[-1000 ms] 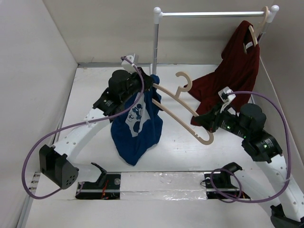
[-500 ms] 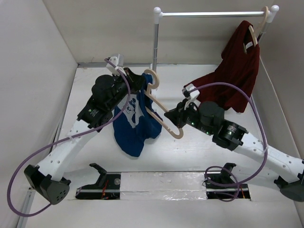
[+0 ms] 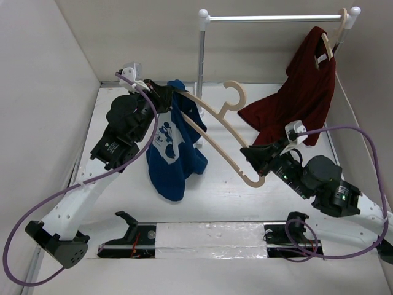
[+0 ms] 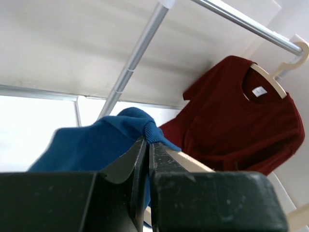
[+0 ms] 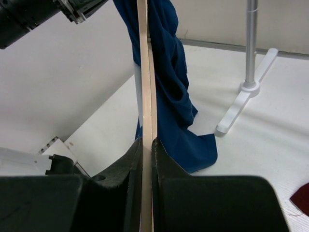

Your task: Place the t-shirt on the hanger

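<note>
The royal blue t-shirt [image 3: 171, 147] with a white cartoon print hangs in the air left of centre, its hem resting on the table. My left gripper [image 3: 167, 98] is shut on the shirt's ribbed collar [image 4: 153, 133] at the top. The pale beige hanger [image 3: 221, 132] runs diagonally from the collar down to the right, hook up. Its left arm reaches into the t-shirt [image 5: 169, 72]. My right gripper [image 3: 253, 158] is shut on the hanger's [image 5: 146, 96] lower right arm, which passes between its fingers.
A white-and-silver clothes rail [image 3: 270, 18] stands at the back, its post [image 3: 200, 74] just behind the blue shirt. A dark red shirt [image 3: 298, 98] hangs on another hanger at the rail's right end. Walls close in on the left and right.
My right gripper swung the hanger back to the right and raised its hook. My left gripper lifted the collar up and to the left, but the body of the shirt stayed in about the same place.
</note>
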`<state>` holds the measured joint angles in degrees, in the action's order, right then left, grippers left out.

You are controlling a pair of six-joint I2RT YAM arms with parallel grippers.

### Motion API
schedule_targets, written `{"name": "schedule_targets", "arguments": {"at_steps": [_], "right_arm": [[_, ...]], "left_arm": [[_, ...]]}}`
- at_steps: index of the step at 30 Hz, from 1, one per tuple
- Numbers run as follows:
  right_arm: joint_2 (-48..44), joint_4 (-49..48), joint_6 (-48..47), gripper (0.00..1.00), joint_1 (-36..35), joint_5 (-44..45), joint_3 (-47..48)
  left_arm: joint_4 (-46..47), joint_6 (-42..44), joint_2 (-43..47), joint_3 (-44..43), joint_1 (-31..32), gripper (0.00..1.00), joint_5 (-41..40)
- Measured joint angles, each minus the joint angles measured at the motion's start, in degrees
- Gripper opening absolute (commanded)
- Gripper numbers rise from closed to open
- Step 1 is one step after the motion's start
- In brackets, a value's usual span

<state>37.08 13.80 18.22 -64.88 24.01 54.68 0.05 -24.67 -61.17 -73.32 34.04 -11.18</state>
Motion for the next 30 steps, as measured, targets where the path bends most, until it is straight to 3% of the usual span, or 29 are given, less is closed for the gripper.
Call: {"name": "schedule_targets", "arguments": {"at_steps": [11, 16, 23, 30], "right_arm": [[3.06, 1.9, -1.29, 0.0, -0.09, 4.13, 2.38], [5.53, 2.51, -3.28, 0.0, -0.76, 5.01, 4.2], [3.19, 6.99, -4.39, 0.0, -0.83, 2.14, 9.81], [0.98, 7.3, -4.83, 0.0, -0.83, 0.98, 10.45]], "left_arm": [[-1.07, 0.61, -1.55, -1.95, 0.0, 0.0, 0.46], [-1.97, 1.97, -1.66, -2.1, 0.02, 0.0, -4.17], [-3.41, 5.07, -8.7, -13.62, -0.81, 0.0, -5.75], [-3.5, 6.16, -9.22, -14.29, -0.35, 0.0, -6.12]]}}
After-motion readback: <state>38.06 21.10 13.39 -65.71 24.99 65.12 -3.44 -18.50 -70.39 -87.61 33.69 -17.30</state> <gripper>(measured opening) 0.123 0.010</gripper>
